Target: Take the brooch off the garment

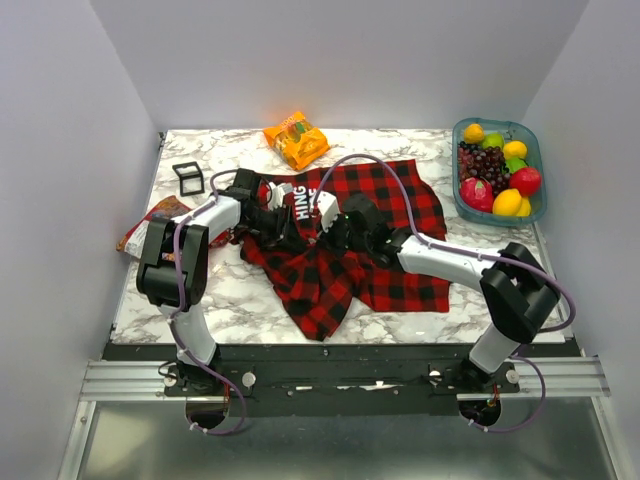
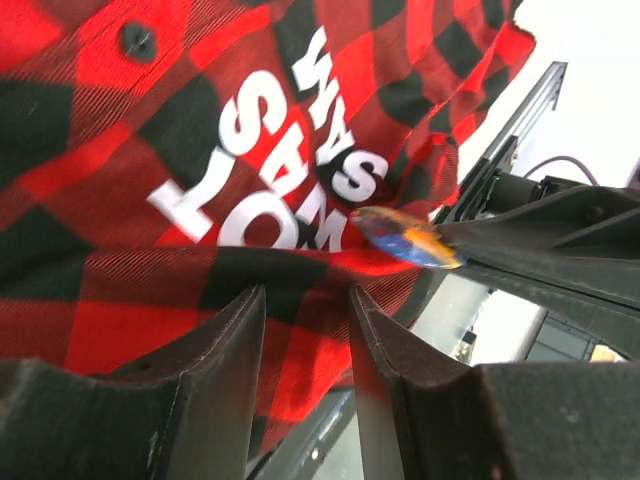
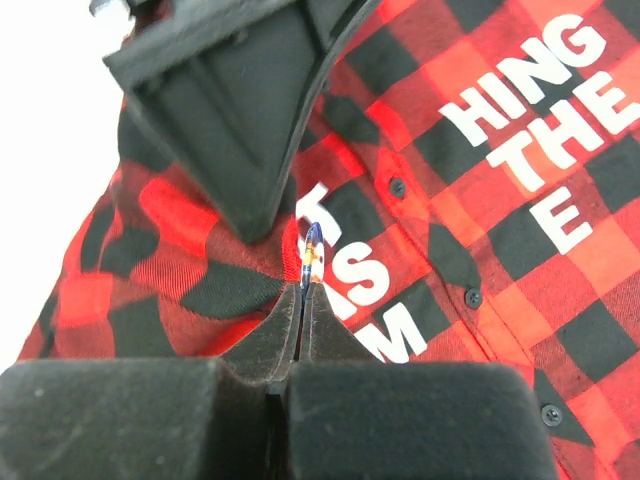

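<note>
The red-and-black plaid garment [image 1: 380, 230] with white lettering lies bunched on the marble table; it fills the left wrist view [image 2: 150, 120] and the right wrist view [image 3: 520, 250]. A small blue-and-orange brooch [image 2: 405, 238] sits on a raised fold next to the letters; the right wrist view shows it edge-on [image 3: 313, 250]. My right gripper [image 3: 303, 285] is shut on the brooch. Its fingers [image 2: 490, 245] reach in from the right in the left wrist view. My left gripper [image 2: 305, 292] is part open over a fold of the garment just beside the brooch.
A teal bowl [image 1: 541, 160] of fruit stands at the back right. An orange snack bag [image 1: 296, 140] lies at the back centre. A black square frame [image 1: 187, 176] and a red packet [image 1: 150, 222] lie at the left. Grey walls enclose the table.
</note>
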Available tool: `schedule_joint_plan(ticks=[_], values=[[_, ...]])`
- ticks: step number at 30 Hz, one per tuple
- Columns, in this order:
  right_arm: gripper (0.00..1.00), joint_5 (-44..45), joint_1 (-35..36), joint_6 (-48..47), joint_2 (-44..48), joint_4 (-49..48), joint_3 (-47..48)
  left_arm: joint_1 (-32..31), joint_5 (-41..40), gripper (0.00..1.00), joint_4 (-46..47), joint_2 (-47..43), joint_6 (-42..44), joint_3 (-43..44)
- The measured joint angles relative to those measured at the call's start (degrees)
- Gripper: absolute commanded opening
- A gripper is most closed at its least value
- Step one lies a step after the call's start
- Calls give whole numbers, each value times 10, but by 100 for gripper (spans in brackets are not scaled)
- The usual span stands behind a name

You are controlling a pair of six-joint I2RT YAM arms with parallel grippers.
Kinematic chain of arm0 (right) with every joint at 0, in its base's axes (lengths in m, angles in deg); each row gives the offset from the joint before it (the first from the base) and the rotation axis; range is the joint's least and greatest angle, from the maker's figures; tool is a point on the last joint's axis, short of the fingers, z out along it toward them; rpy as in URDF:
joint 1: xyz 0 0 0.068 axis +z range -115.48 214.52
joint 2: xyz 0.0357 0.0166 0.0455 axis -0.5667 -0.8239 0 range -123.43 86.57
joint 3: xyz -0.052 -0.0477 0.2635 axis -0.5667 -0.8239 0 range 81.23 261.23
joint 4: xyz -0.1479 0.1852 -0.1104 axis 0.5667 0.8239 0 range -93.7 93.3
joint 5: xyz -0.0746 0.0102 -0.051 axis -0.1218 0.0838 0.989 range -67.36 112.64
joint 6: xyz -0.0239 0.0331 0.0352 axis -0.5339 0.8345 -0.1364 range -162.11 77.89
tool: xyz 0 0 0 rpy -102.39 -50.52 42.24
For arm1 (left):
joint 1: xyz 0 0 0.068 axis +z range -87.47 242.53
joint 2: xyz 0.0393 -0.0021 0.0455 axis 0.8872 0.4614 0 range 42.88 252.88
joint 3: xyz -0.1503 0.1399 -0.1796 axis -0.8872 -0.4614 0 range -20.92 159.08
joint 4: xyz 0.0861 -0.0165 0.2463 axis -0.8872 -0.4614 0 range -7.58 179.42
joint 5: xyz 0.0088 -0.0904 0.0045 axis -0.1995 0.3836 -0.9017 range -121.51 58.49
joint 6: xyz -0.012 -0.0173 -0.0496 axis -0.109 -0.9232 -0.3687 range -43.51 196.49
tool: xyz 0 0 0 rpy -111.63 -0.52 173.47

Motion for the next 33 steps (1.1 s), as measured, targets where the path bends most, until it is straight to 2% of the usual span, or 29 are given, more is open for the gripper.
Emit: schedule_joint_plan(ticks=[10,14,18,21,25,27,33], values=[[0,36,0,102,-58,-37,16,-37,75,39,80,1,-38,-22],[0,12,-5,114,-61,-40,19,-36,94,39,66,2,-27,-16],[1,-45,-22,117,-60,-43,19,-11,97,41,-61,5,78,54],[0,-76,-39,116,-60,-42,19,19,96,41,-185,6,206,145],[0,-114,-55,111,-59,-42,19,47,90,44,-256,3,303,210],[0,-125,-59,111,-59,-42,20,48,82,44,-240,-6,311,194],[1,-180,-59,108,-58,-42,29,34,44,43,-101,-58,325,64]])
